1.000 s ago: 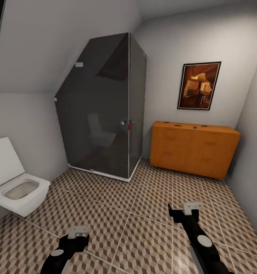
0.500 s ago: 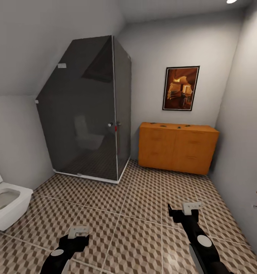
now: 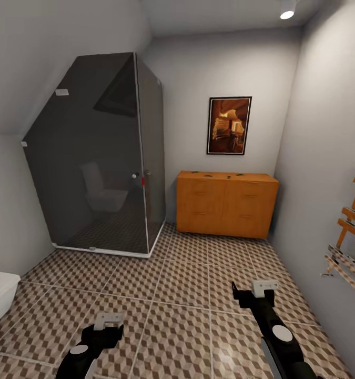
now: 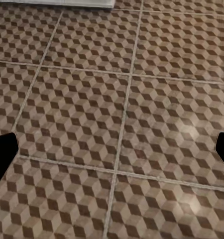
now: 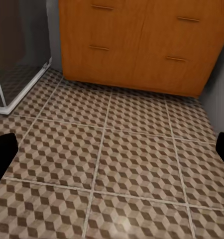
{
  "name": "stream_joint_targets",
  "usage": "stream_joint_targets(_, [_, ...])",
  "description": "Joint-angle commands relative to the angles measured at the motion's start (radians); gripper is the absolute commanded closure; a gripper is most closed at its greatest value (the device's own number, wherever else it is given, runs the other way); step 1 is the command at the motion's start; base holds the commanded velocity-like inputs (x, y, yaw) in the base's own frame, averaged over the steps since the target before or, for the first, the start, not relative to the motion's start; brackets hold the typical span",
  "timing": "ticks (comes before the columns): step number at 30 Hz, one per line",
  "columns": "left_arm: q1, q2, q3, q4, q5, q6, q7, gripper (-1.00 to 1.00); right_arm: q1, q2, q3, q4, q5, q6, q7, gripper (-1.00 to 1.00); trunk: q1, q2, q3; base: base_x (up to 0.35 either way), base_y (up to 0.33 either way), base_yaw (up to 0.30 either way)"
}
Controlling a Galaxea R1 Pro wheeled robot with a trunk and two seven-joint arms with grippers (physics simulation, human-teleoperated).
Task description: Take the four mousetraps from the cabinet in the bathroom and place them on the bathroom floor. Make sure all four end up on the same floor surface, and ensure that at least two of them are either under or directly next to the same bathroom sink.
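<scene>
1. Left gripper (image 3: 108, 320) hovers low over the bathroom floor (image 3: 182, 284), jaws apart, empty.
2. Dark glass shower cubicle (image 3: 98, 158) stands in the far left corner.
3. The cabinet (image 3: 225, 204) stands against the far wall, small dark items on top, likely the mousetraps (image 3: 208, 174).
4. Right gripper (image 3: 264, 288) hovers near, jaws apart, empty.

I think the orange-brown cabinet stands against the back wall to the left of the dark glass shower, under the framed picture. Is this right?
Not quite. In the head view the cabinet stands to the right of the dark glass shower, not to its left. The rest holds: it is against the back wall, under the framed picture.
</scene>
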Motion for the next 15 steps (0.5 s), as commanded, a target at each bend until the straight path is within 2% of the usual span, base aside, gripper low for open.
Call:
stream_joint_targets(1, [0.0,0.001,-0.003,-0.002,0.001,0.005,0.006,-1.0,-0.001,-0.001,0.003,-0.001,0.005,0.007,-0.007,-1.0,0.0,-0.001,0.0,0.0,0.0,-0.211])
stream_joint_targets(15, [0.0,0.002,-0.003,-0.042,0.001,0.007,0.006,-1.0,-0.001,-0.001,0.003,-0.002,0.004,0.008,-0.007,-1.0,0.0,-0.001,0.013,0.0,0.0,-0.206])
